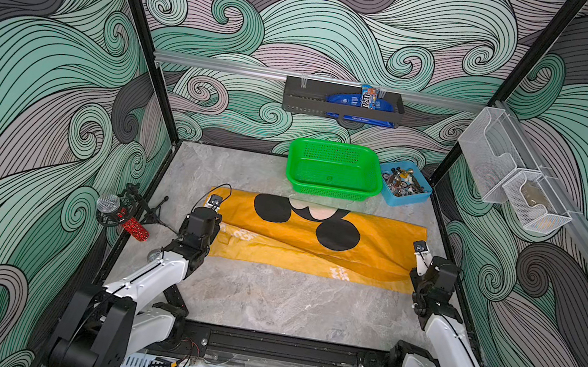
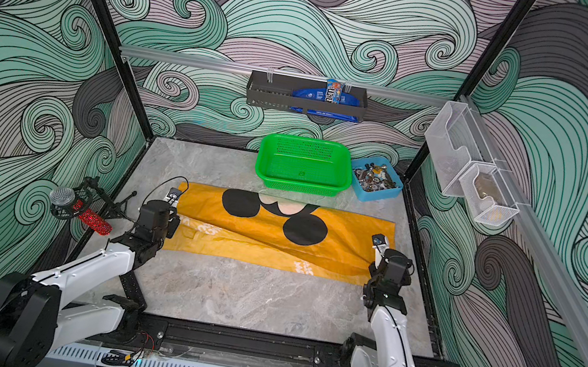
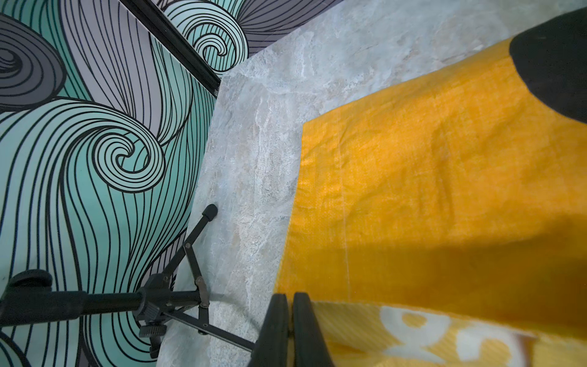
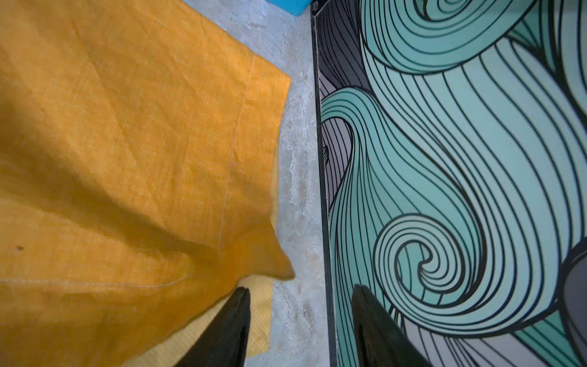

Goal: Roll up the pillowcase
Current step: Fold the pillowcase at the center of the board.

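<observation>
The mustard-yellow pillowcase (image 1: 386,247) (image 2: 347,241) lies across the middle of the table. Its near part is folded over, so the black round-eared print faces up and a strip of white lettering shows along the near edge. My left gripper (image 1: 216,220) (image 3: 288,297) sits at the cloth's left end, its jaws nearly shut and empty above the edge of the folded layer (image 3: 428,190). My right gripper (image 1: 418,268) (image 4: 301,290) is at the right end, open. One finger rests over the fabric corner (image 4: 127,143), the other is out by the wall, and the cloth reaches in between them.
A green basket (image 1: 334,145) and a blue bin (image 1: 411,201) of small parts stand behind the pillowcase. A red microphone on a black tripod (image 1: 120,213) (image 3: 190,254) stands by the left wall, close to my left arm. A black shelf (image 1: 298,93) and wire baskets (image 1: 517,176) hang on the walls.
</observation>
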`<action>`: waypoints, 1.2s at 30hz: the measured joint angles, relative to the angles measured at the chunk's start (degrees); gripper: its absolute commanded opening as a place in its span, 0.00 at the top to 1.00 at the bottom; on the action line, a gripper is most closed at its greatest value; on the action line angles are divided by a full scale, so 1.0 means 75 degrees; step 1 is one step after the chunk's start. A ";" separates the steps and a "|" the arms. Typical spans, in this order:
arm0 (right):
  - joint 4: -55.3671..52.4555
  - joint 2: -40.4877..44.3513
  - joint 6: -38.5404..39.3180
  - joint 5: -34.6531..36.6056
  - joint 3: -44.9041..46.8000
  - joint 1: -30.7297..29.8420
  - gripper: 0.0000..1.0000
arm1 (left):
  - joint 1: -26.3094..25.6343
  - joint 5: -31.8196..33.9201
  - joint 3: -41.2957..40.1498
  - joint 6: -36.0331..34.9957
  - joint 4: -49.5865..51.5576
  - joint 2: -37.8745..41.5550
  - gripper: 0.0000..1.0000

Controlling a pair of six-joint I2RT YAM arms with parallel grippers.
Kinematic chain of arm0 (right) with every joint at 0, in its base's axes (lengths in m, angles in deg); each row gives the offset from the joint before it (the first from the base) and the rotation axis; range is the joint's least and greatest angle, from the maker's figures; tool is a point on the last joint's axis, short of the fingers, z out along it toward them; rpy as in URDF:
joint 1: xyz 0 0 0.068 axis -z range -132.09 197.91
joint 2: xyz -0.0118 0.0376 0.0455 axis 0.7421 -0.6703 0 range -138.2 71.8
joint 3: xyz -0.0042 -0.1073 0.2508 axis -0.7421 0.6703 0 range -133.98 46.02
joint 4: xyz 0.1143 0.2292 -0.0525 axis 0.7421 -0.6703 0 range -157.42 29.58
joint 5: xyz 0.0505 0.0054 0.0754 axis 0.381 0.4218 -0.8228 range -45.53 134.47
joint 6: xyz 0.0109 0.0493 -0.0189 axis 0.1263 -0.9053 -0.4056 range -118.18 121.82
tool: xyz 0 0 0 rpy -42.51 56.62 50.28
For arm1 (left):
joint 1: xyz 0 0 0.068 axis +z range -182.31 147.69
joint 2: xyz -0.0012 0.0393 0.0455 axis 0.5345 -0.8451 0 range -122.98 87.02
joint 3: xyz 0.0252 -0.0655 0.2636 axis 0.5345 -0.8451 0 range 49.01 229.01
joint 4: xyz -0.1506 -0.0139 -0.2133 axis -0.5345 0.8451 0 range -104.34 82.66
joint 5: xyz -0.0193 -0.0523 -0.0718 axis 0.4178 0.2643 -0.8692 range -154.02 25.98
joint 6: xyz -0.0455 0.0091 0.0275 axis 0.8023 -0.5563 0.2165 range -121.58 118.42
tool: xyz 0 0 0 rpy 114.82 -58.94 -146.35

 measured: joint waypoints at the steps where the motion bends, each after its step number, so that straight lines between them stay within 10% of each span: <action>1: -0.0146 0.0006 0.0070 -0.0038 -0.0189 -0.0061 0.36 | -0.0003 0.0029 0.0000 0.0035 0.0012 0.0047 0.84; 10: -0.1629 0.0428 0.0463 -0.1699 -0.1160 -0.1265 0.30 | -0.0003 0.0289 0.0000 0.0300 0.0248 0.0443 0.70; 20: -0.1276 -0.0350 -0.0475 -0.3255 -0.0915 -0.4937 0.31 | -0.0003 0.0108 0.1492 0.2110 0.2119 0.0373 0.48; 36: 0.0312 -0.4389 -0.0848 -0.4112 -0.2101 -0.6274 0.41 | -0.0455 -0.3739 0.1853 0.6883 0.3663 -0.1195 0.47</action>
